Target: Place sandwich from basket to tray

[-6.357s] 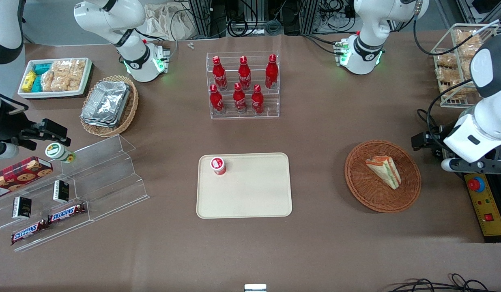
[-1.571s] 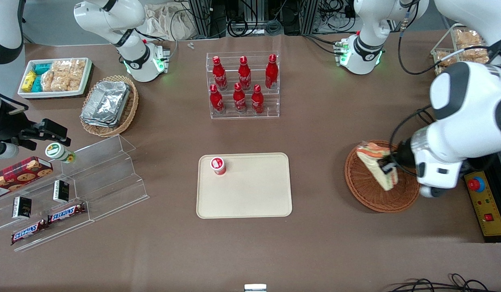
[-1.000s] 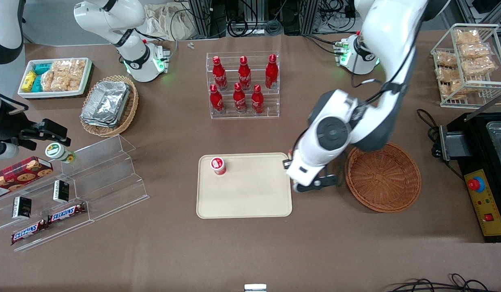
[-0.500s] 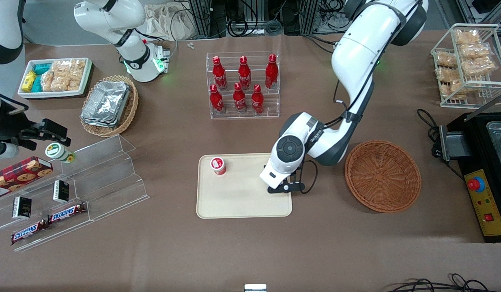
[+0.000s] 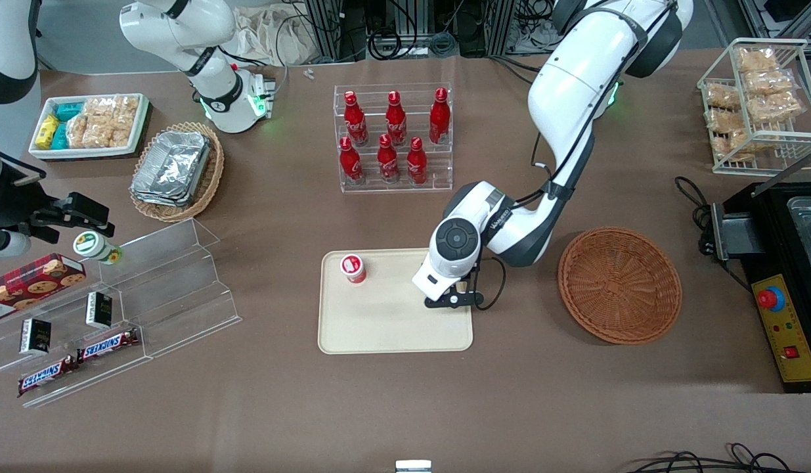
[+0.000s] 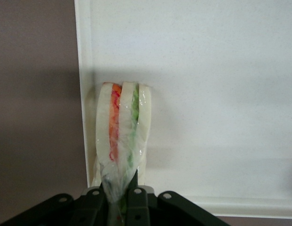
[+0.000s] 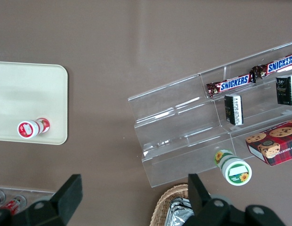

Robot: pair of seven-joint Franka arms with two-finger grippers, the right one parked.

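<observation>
Fingers (image 6: pixel 135 200) of gripper (image 6: pixel 118 197) clamped on sandwich (image 6: pixel 122 127) (wrapper end), suspended over tray (image 6: pixel 207 70) edge for set-down; basket (image 5: pixel 619 285) vacated.

I counted one sandwich (image 6: pixel 120 127), pinched in my one pair of fingers (image 6: pixel 116 200) over the one tray (image 5: pixel 379 328). There were two round baskets (image 5: pixel 619 286) and one small red cup (image 5: pixel 353 268) on the tray. Six red bottles (image 5: pixel 395 141) stood in the upper middle of the frame. I also counted two Snickers bars (image 5: pixel 109 345), two small dark boxes (image 5: pixel 35 335) and one cookie box (image 5: pixel 31 279).
</observation>
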